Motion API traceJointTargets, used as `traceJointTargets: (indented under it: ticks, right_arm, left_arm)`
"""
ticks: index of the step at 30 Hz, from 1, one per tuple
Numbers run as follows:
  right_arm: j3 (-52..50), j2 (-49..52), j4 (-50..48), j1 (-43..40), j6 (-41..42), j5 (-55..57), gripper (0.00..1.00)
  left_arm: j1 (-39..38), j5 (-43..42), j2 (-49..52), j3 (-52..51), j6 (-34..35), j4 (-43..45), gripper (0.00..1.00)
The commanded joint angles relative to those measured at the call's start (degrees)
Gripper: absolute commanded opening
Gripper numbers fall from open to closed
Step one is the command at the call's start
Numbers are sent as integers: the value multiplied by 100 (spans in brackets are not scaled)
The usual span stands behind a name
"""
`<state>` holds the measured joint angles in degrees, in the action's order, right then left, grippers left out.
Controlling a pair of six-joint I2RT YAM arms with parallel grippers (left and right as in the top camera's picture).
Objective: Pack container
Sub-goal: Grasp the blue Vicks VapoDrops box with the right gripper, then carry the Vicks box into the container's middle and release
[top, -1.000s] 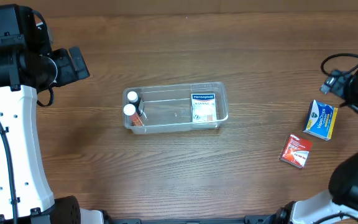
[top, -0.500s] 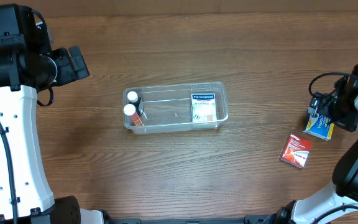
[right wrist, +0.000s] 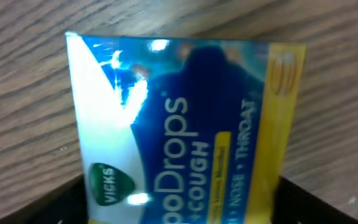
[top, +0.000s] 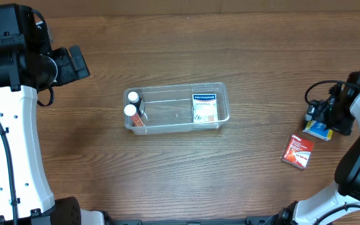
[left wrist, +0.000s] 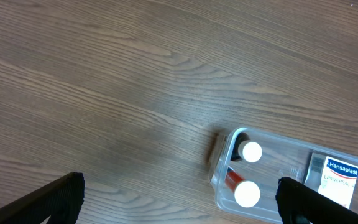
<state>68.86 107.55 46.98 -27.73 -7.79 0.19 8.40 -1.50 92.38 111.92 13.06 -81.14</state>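
The red box [top: 298, 152] lay flat on the worktop [top: 105, 169] nearest the front edge, towards the right edge and tilted against the wood grain. It touched nothing.

Just beyond it, close to the right edge, lay the blue box [top: 321, 132]. The right gripper [top: 319, 120] was down over it and covered most of it from above. Through the right wrist camera the box filled the view, blue and white with a yellow band, reading "Vicks" and "Drops + Cough". A dark finger [right wrist: 64, 202] stood at each of its long sides, so the jaws were spread wide and straddled it. Whether the pads touched the box could not be told, and it rested on the wood.

The container [top: 167, 114] sat farther back, about midway between the left and right edges, with its long sides parallel to the front edge. Two bottles with white caps [top: 130, 110] stood upright in its left end, one behind the other. A Hansaplast box [top: 204, 106] leaned at its right end. The floor between them was bare.

Farthest back, towards the far-left corner, the left gripper [top: 80, 62] hung well apart from the container. Its fingers [left wrist: 58, 199] showed at the two lower corners of the left wrist view. They were parted fully and had nothing between them but wood.
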Motion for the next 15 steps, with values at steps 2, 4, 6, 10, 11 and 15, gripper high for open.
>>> traceJointTargets:
  ticks: [2,4,6,10,11,15]
  right_arm:
    - [-31,28,-68,-22,-17,-28,73]
    - [-28,28,-70,-22,-17,-28,72]
    - [-28,28,-76,-22,-17,-28,72]
    - [155,15,76,44,157,-33,72]
    - [306,-9,212,105,234,-37,72]
    - [1305,-345,1060,688,503,-35,71]
  left_arm:
    - [20,13,26,63,-129,15,100]
    - [20,15,26,63,-131,17,100]
    - [20,15,26,63,-131,22,100]
    - [20,15,26,63,-131,17,100]
    - [20,15,26,63,-131,20,100]
    - [20,15,26,63,-131,22,100]
